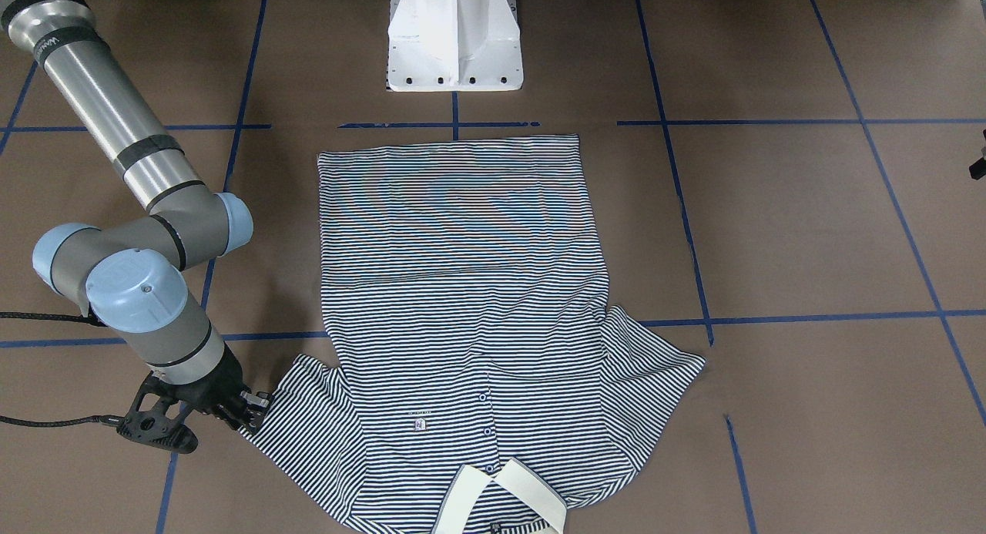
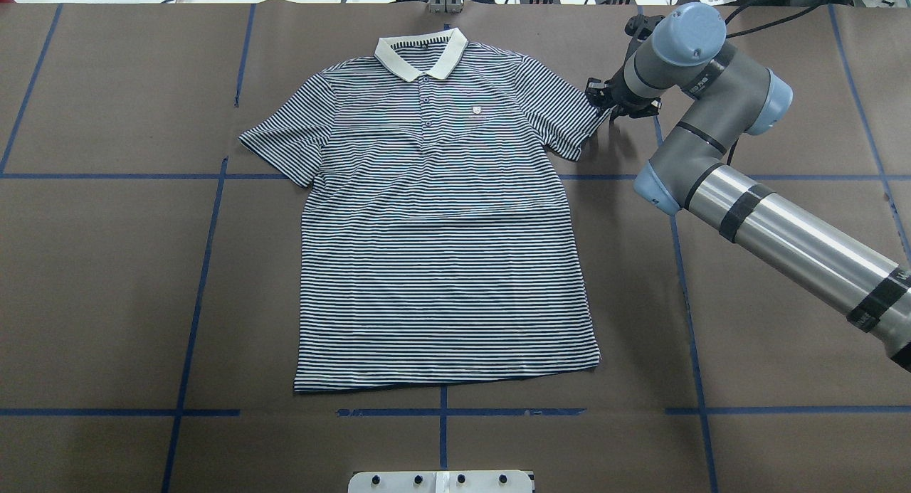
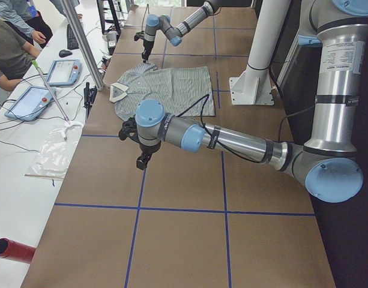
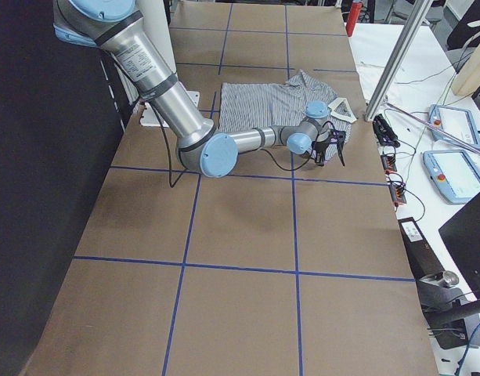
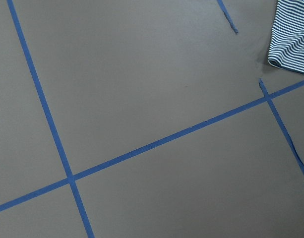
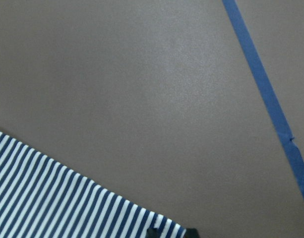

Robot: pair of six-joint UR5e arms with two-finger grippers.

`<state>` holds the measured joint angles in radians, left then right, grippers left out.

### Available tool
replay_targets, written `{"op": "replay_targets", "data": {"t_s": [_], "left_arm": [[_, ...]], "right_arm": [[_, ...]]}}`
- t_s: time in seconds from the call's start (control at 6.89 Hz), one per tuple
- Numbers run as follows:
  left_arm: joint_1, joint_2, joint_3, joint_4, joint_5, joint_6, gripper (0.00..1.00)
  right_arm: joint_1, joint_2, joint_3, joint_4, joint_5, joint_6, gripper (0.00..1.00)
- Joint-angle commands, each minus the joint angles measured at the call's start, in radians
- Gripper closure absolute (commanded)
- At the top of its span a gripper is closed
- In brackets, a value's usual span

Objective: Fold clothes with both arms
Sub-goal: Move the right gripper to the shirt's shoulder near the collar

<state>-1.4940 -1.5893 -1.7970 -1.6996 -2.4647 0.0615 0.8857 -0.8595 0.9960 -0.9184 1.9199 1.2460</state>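
Overhead exterior: polo shirt [image 2: 441, 230] sleeve [image 2: 562, 116] touches right jaws.

The right arm [image 2: 776, 226] reaches along the side of the shirt [image 2: 441, 230], wrist bent down. The right gripper [image 2: 602, 99] sits at the shirt's sleeve tip, jaws unclear. The left arm [image 3: 232, 139] stretches high over the desk. The left gripper [image 3: 142, 162] points down, well apart from the shirt, jaws unreadable.

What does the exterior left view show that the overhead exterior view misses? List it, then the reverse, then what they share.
Only exterior left: the left arm over bare table, clear of the polo shirt, and people at a side bench with tablets. Only overhead: the chest logo and placket buttons. Both: the shirt lying flat, the right arm with its jaws at one sleeve.
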Motion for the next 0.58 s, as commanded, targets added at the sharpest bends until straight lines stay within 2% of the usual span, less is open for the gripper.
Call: {"op": "replay_targets", "data": {"t_s": [0.0, 0.15, 0.29, 0.44], "left_arm": [[0.0, 0.0, -0.001, 0.0, 0.0, 0.0, 0.0], [0.0, 0.0, -0.002, 0.0, 0.0, -0.002, 0.0], [0.0, 0.002, -0.015, 0.002, 0.0, -0.009, 0.0], [0.0, 0.0, -0.016, 0.002, 0.0, -0.012, 0.0]], "right_arm": [[-0.001, 0.01, 0.004, 0.0, 0.005, 0.001, 1.0], [-0.001, 0.017, 0.013, 0.0, 0.007, 0.003, 1.0], [-0.004, 0.033, 0.067, -0.003, 0.01, 0.021, 1.0], [-0.058, 0.084, 0.078, -0.007, 0.004, 0.118, 1.0]]}}
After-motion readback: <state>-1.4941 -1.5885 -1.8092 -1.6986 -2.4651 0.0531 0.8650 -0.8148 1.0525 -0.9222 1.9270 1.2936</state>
